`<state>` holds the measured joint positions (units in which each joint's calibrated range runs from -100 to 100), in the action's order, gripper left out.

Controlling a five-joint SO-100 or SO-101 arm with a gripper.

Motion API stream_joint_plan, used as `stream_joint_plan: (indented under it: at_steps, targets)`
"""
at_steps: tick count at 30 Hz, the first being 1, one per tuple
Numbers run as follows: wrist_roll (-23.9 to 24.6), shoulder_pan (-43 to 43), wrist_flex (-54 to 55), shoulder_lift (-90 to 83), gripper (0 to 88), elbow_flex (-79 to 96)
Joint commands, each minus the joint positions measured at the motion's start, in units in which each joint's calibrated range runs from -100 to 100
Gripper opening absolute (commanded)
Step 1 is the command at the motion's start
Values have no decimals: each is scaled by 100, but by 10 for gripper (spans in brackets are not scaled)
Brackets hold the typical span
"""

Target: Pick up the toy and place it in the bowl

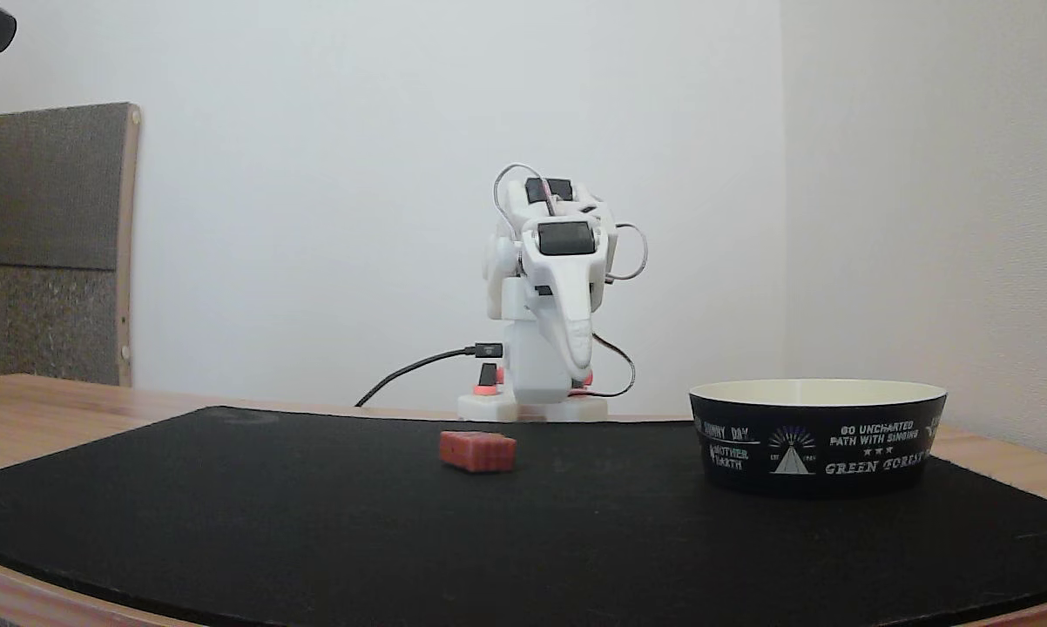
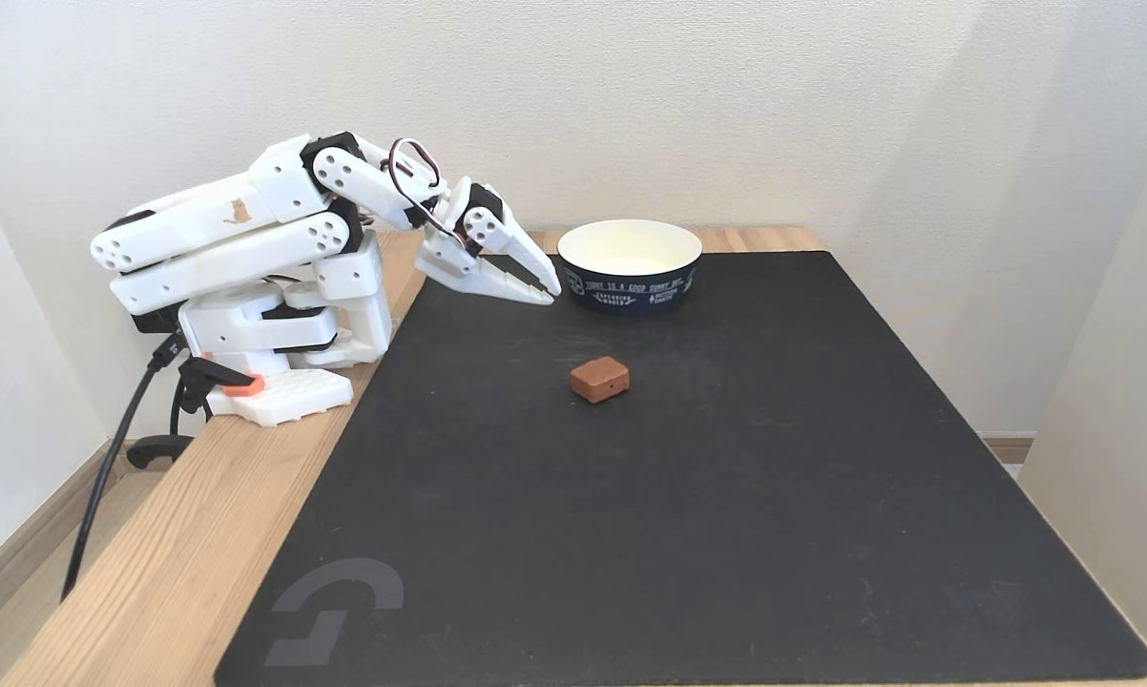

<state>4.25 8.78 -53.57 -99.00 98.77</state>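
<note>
Toy first: in a fixed view set low at the mat's front edge, you see the red block (image 1: pixel 478 451) lying on the black mat (image 1: pixel 314 522), about midway across it and apart from everything else. Your bowl (image 1: pixel 818 435) stands on the mat toward its right edge, upright, black outside with white lettering, cream inside. Behind the mat's far edge the white arm (image 1: pixel 550 287) sits folded on the wooden bench (image 1: pixel 44 409), its fingers (image 1: pixel 581 344) pointing down at you; from this angle you cannot tell how they stand.

In a fixed view from higher up, you find the toy (image 2: pixel 599 379) near the middle of the mat (image 2: pixel 726 525), somewhat toward its far edge. The bowl (image 2: pixel 631 272) sits at the mat's far edge, well apart from the toy. Your arm (image 2: pixel 249 248) rests folded by the mat's far left corner, and its fingers (image 2: pixel 547 286) lie together, holding nothing, their tips just beside the bowl's left wall.
</note>
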Motion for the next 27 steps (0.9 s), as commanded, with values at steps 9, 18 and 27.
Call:
stream_joint_plan:
  at_steps: [9,18,27]
  targets:
    - [40,-46,5,-58,309,69]
    - [202,-673,361,292,314,-319]
    - [1052,-849,183,4635,315,-3717]
